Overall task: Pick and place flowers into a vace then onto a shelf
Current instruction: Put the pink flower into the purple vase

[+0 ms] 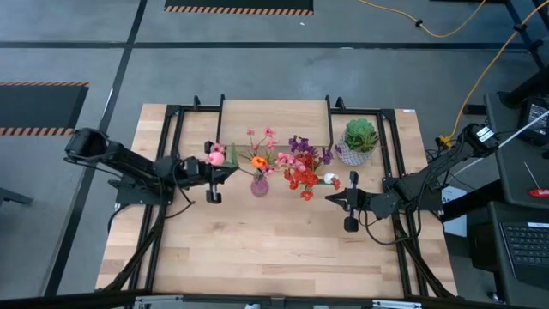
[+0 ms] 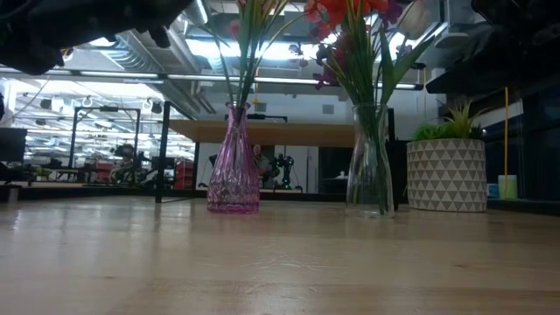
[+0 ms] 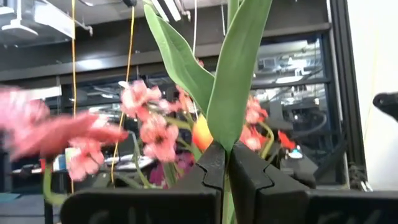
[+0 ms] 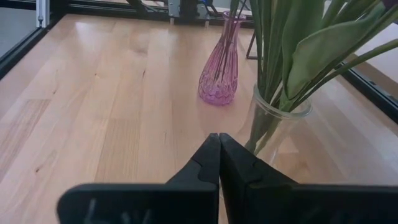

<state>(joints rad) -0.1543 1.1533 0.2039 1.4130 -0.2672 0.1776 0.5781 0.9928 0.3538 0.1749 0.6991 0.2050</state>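
My left gripper (image 1: 230, 172) hovers left of the pink glass vase (image 1: 259, 185), shut on a green-leaved flower stem. A pink tulip bloom (image 1: 216, 156) sits beside it. The pink vase (image 2: 233, 162) holds pink blossoms and an orange tulip (image 1: 259, 161). A clear glass vase (image 2: 370, 162) to its right holds red, purple and white flowers (image 1: 300, 176). Both vases stand on the table. My right gripper (image 1: 330, 197) is shut and empty, right of the clear vase (image 4: 273, 124). The shelf (image 1: 274, 116) stands at the far edge. My left gripper pinches a green stem between its two fingers, just below where the broad leaves (image 3: 222, 127) spread apart. The fingers (image 3: 208, 168) lie across the stem, coming level from the table's left. Whether the pink bloom (image 3: 37, 127) is on this stem and where its lower end rests do not show.
A spiky green plant in a white patterned pot (image 1: 358, 142) stands right of the shelf, seen too in the low view (image 2: 446, 171). A black metal frame (image 1: 171, 129) runs along the table's sides. Bare tabletop (image 1: 274, 249) lies toward the near edge.
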